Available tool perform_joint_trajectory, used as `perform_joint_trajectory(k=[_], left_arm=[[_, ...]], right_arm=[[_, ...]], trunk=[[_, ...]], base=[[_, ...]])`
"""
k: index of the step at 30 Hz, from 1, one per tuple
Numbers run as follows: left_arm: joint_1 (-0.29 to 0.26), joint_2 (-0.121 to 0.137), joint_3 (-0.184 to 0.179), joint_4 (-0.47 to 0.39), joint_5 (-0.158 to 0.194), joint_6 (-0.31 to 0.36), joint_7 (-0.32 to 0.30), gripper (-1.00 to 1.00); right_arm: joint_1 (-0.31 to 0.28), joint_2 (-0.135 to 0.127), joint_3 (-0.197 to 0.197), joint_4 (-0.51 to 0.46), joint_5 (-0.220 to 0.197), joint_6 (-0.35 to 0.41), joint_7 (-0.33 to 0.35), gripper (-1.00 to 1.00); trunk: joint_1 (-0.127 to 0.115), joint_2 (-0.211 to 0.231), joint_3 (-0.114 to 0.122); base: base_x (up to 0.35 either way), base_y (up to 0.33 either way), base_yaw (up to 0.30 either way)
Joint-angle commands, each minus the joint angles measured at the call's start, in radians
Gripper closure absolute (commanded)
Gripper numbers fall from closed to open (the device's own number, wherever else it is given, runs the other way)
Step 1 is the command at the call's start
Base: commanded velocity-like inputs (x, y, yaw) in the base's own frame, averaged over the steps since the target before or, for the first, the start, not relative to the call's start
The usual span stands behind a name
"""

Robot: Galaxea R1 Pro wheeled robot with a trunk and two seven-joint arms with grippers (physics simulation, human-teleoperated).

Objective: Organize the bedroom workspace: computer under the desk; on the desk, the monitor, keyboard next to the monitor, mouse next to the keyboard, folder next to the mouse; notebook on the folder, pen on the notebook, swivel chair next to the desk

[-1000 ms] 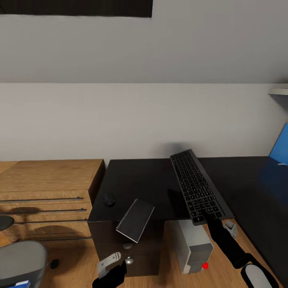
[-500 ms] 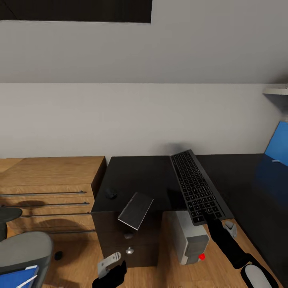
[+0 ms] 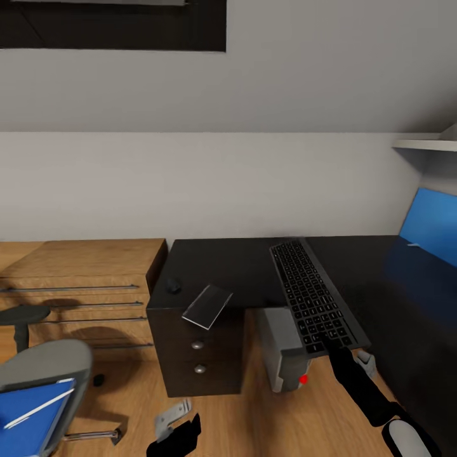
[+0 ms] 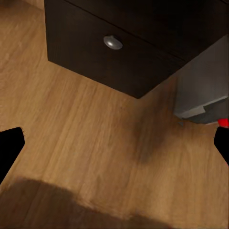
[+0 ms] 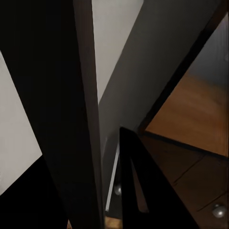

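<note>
Wooden floor [image 3: 266, 419] runs under the whole scene, with a plain pale wall behind the bench.

Nearest to you, the left gripper [image 3: 172, 424] hangs low over the floor. In the left wrist view its jaws stand wide apart with nothing between them.

The right gripper [image 3: 331, 346] holds the keyboard [image 3: 311, 295] by its near short end; its jaws are closed on that edge. The keyboard is lifted at a tilt, its far end reaching out over the bench [image 3: 254, 266]. Treat it as light and stiff, but long: an end grip leaves most of its length unsupported, so expect it to droop or twist. A hold nearer the middle of a long edge would be steadier.

To the left, the swivel chair [image 3: 38, 374] carries the folder [image 3: 32, 406] on its seat, and a thin pale stick, probably the pen [image 3: 38, 407], lies across the folder. The folder is flat, smooth and likely slippery; take it by an overhanging edge.

The computer [image 3: 279, 346] stands under the bench beside the drawer unit [image 3: 203, 355], whose two drawers are shut; you cannot tell their contents.

On the bench corner, the notebook [image 3: 207, 306] overhangs the front edge, which gives the jaws a free margin. The mouse [image 3: 172, 285] sits just beyond it: small, rounded, prone to slipping.

At far right, the monitor [image 3: 431, 228] shows a blue screen.
</note>
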Motion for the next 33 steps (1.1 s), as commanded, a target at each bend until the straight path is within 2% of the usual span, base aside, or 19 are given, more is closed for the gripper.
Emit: perform_joint_trajectory(k=[1,5,8,21,33], left_arm=[[0.000,0.001,-0.001,-0.002,0.003,0.004,0.006,-1.00],[0.000,0.001,-0.001,-0.002,0.003,0.004,0.006,-1.00],[0.000,0.002,-0.001,-0.002,0.003,0.003,0.006,-1.00],[0.000,0.002,-0.001,-0.002,0.003,0.003,0.005,-1.00],[0.000,0.002,0.000,-0.001,0.003,0.001,0.005,-1.00]], right_arm=[[0.000,0.000,-0.002,0.000,-0.010,0.007,0.002,1.00],[-0.001,0.000,-0.002,-0.001,-0.010,0.007,0.002,1.00],[-0.001,-0.001,-0.002,0.002,-0.012,0.007,0.002,1.00],[-0.001,-0.001,-0.002,0.002,-0.011,0.008,0.001,1.00],[-0.001,0.001,-0.001,0.022,-0.012,0.007,0.002,1.00]], trunk=[[-0.001,-0.001,-0.001],[-0.001,-0.001,-0.001],[-0.012,0.020,0.009],[-0.012,0.020,0.009],[-0.058,0.104,0.046]], base=[[-0.335,-0.114,0.000],[-0.335,-0.105,0.000],[-0.335,-0.077,0.000],[-0.335,-0.075,0.000],[-0.335,-0.019,0.000]])
